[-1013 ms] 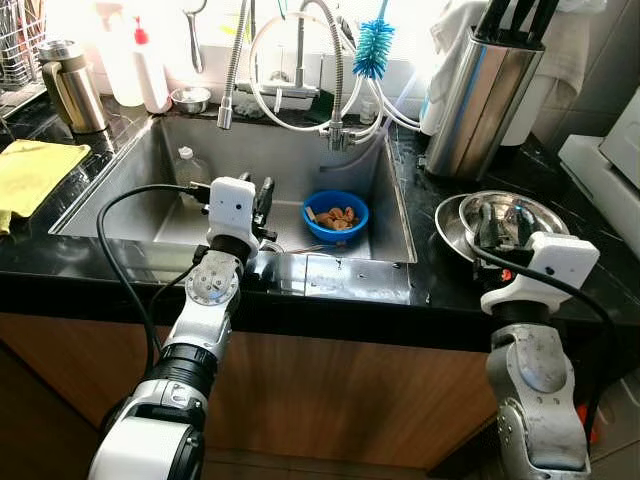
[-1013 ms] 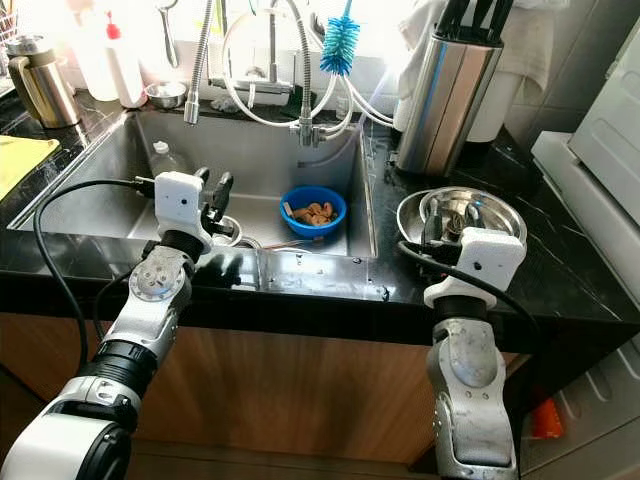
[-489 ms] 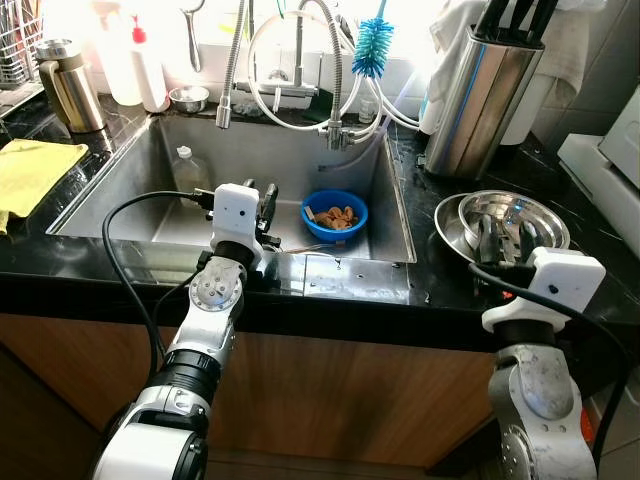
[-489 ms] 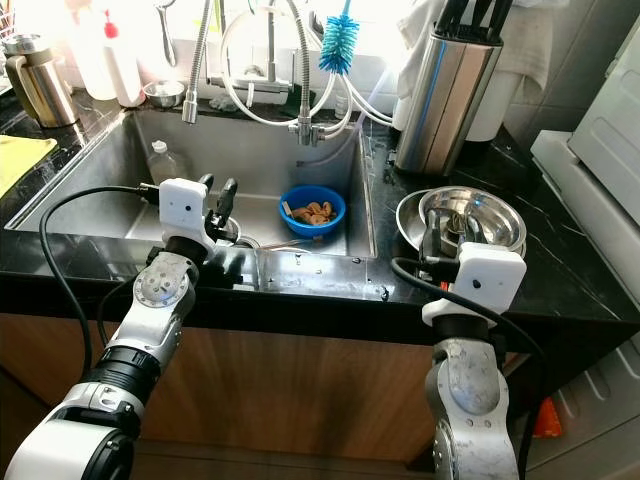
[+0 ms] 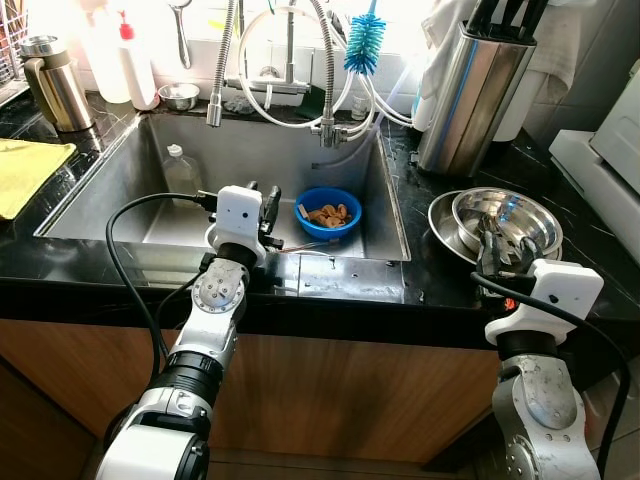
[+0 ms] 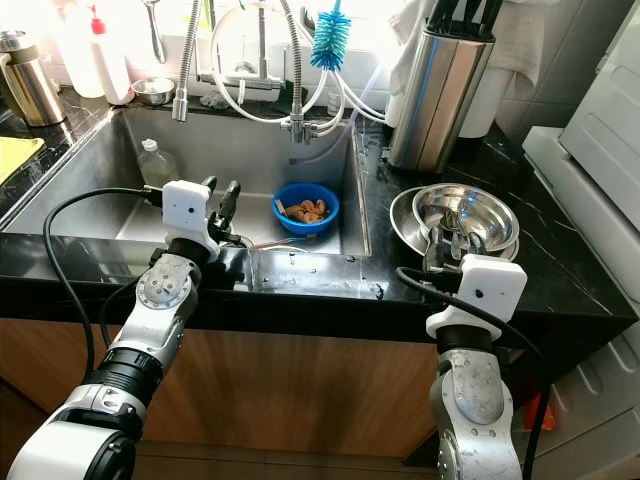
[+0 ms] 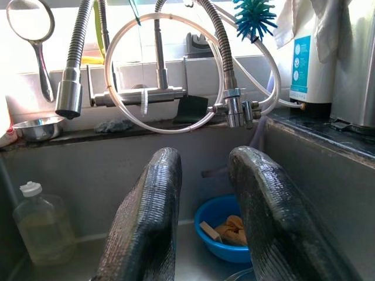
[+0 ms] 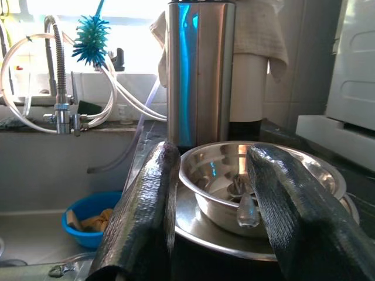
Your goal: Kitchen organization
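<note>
R gripper at bowl, jaws open

Two silver jointed arms — each capped by a white boxy wrist housing and trailing a looping black cable. The left gripper and right gripper carry long black ribbed fingers — matte, rounded tips.

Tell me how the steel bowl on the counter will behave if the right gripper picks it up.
The steel bowl looks thin, so probably light. Its polished rim may slip between the right gripper's fingers. It sits loose in a steel plate, so it may slide or rock.
</note>
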Robot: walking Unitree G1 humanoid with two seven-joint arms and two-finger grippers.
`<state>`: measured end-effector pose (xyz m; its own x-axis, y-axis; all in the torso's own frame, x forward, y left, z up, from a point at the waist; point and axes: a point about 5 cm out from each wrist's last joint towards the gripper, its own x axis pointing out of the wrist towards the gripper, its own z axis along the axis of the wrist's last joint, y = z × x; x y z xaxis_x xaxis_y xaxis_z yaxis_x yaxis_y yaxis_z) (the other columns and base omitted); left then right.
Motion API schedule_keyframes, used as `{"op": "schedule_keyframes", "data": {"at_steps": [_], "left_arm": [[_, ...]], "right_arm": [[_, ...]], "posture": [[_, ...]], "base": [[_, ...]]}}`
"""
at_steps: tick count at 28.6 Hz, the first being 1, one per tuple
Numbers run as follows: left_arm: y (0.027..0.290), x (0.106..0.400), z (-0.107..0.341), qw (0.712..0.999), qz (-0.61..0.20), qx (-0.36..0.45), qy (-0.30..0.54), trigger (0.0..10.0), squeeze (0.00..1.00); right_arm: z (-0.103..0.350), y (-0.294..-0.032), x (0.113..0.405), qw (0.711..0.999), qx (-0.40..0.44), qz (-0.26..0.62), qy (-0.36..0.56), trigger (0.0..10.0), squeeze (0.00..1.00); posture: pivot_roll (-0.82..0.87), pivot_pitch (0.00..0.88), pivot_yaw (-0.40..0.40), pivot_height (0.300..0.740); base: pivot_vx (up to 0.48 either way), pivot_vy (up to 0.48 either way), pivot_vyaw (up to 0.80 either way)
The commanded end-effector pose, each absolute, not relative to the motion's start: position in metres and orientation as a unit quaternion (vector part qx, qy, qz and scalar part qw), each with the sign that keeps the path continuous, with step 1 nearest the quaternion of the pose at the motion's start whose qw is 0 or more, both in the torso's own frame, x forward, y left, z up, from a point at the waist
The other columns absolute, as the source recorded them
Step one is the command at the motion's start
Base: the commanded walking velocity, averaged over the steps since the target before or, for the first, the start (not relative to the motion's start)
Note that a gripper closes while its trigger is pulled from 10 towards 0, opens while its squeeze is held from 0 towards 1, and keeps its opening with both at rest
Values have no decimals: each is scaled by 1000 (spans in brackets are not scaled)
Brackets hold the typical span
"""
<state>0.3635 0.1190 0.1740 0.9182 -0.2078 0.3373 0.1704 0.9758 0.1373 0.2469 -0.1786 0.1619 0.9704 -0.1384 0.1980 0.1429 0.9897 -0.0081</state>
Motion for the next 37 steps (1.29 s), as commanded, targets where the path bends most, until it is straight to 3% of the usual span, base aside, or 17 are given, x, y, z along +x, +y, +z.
{"op": "schedule_keyframes", "data": {"at_steps": [1, 37], "left_arm": [[117, 362, 176, 977, -101, 52, -183, 10000, 0], [114, 362, 174, 977, -106, 52, -178, 10000, 0]], "right_arm": [[159, -182, 248, 994, -15, -73, -86, 10000, 0], [150, -193, 254, 994, -30, -94, -43, 10000, 0]], "posture": [[75, 58, -89, 740], [77, 46, -89, 740]], "base": [[0, 0, 0], [0, 0, 0]]}}
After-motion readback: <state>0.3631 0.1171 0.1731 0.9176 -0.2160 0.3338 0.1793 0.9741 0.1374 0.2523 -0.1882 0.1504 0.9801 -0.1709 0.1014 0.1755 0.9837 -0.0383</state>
